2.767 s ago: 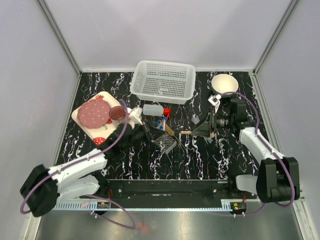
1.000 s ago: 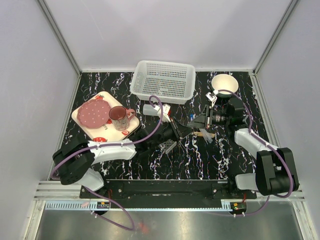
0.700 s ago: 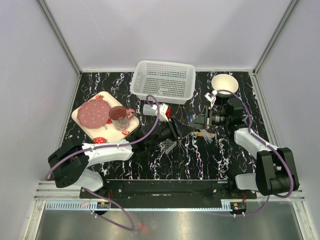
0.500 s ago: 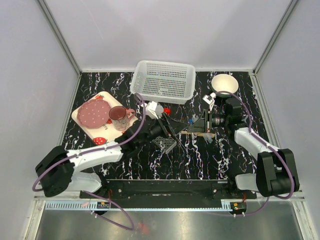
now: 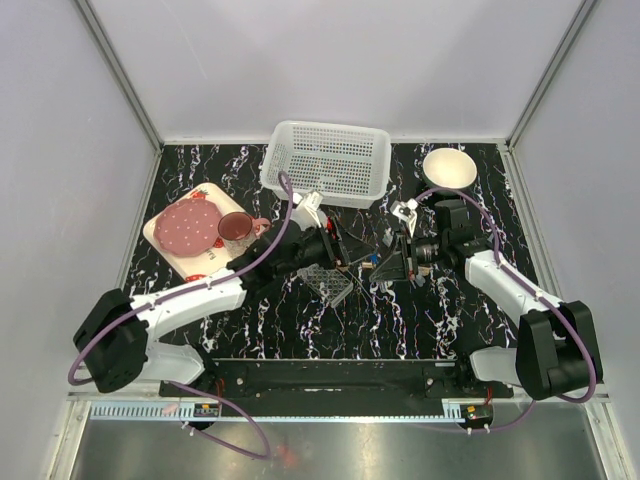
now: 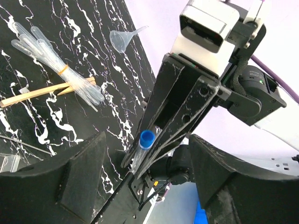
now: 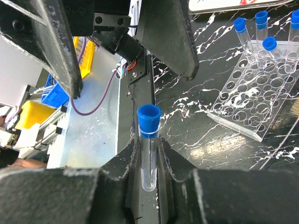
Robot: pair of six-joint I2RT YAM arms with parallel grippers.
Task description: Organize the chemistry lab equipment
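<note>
My right gripper [image 7: 148, 149] is shut on a clear blue-capped test tube [image 7: 149, 140], held upright with the cap above the fingers. The left wrist view shows the same test tube [image 6: 145, 142] pinched in the right gripper's black fingers. My left gripper [image 6: 149, 196] faces it, open wide and empty. From above, the left gripper [image 5: 338, 250] and right gripper [image 5: 383, 268] sit close together mid-table. The mesh tube rack [image 5: 328, 283] lies just in front of them. The rack [image 7: 254, 100] holds several blue-capped tubes [image 7: 269, 45]. Pipettes [image 6: 56, 70], wooden sticks [image 6: 37, 94] and a small funnel [image 6: 122, 39] lie on the table.
A white mesh basket [image 5: 325, 160] stands at the back centre and a white bowl [image 5: 449, 167] at the back right. The strawberry tray [image 5: 165, 245] with a pink plate [image 5: 190, 225] and mug [image 5: 235, 225] sits at the left.
My left gripper opened, let go of the test tube and drew back to the left. The tube is now in the shut right gripper, which shifted slightly left.
</note>
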